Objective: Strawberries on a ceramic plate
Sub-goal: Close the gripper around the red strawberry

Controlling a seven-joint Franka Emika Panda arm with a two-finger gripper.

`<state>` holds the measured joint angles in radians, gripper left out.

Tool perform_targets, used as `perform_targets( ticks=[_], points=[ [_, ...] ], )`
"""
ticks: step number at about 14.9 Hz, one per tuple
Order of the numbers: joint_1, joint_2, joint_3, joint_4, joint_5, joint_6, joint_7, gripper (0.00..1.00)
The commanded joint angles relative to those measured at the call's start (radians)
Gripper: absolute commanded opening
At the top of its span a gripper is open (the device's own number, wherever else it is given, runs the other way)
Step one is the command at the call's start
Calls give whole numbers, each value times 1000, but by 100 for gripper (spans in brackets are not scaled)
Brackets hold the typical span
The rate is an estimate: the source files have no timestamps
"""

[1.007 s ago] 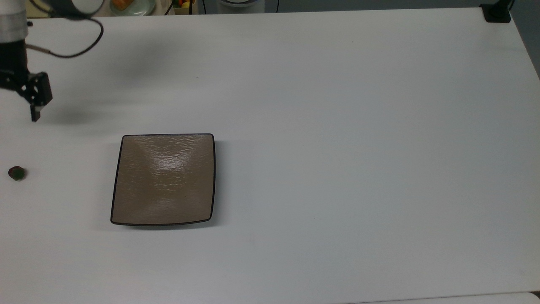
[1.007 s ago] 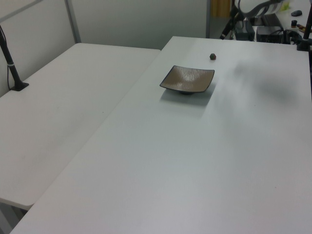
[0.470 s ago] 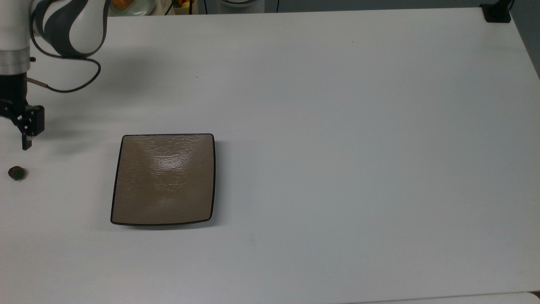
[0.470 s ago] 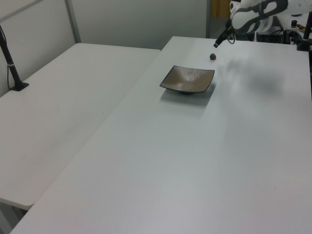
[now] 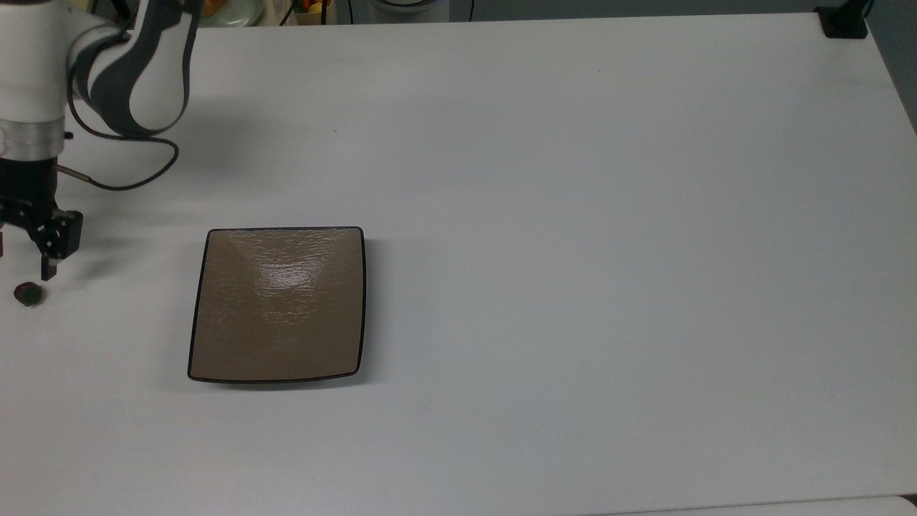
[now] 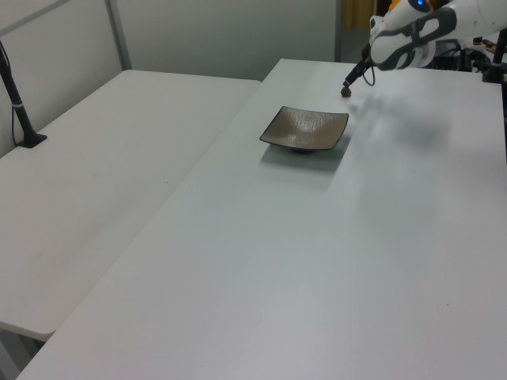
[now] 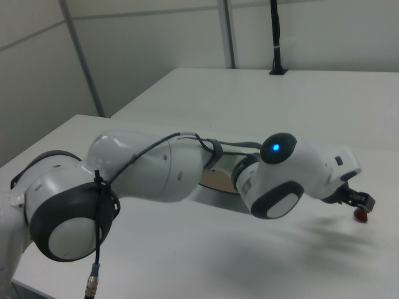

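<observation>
The strawberry [image 5: 29, 294] is a tiny dark red fruit lying on the white table near the top view's left edge. My gripper [image 5: 23, 264] hangs just above and behind it, open, with one finger [image 5: 48, 271] to the fruit's right and nothing held. In the left view the gripper [image 6: 348, 81] sits right over the strawberry [image 6: 344, 92]. In the right view the strawberry [image 7: 361, 215] lies under the gripper [image 7: 360, 203]. The square tan ceramic plate [image 5: 279, 304] with its black rim stands apart, to the top view's right of the fruit, and nothing lies on it [image 6: 305, 128].
A pale green dish [image 5: 226, 8] with orange food sits at the top view's upper edge. A black mount [image 5: 844, 21] occupies the far right corner. A second white table [image 6: 103, 158] with a black post [image 6: 20, 111] adjoins on the left view's left.
The arm has swung down the top view's left side and lowered, bringing the gripper from well behind the strawberry to just over it. Strawberry and plate have not moved.
</observation>
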<state>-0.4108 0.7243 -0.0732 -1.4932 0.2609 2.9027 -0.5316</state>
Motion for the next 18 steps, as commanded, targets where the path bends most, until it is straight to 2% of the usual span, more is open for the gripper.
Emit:
perform_targets(
  ticks=[1,7,11,12,13,15,18],
  points=[
    [0,53,16,31,21,73,8,75],
    [-9,104,23,94,21,79,18,75],
    [-9,118,24,96,18,81,18,65],
    [-9,118,24,96,18,81,18,59],
    [-9,119,23,96,18,81,16,47],
    [-9,121,24,96,18,81,15,37],
    [-9,119,24,96,18,81,12,16]
  ],
)
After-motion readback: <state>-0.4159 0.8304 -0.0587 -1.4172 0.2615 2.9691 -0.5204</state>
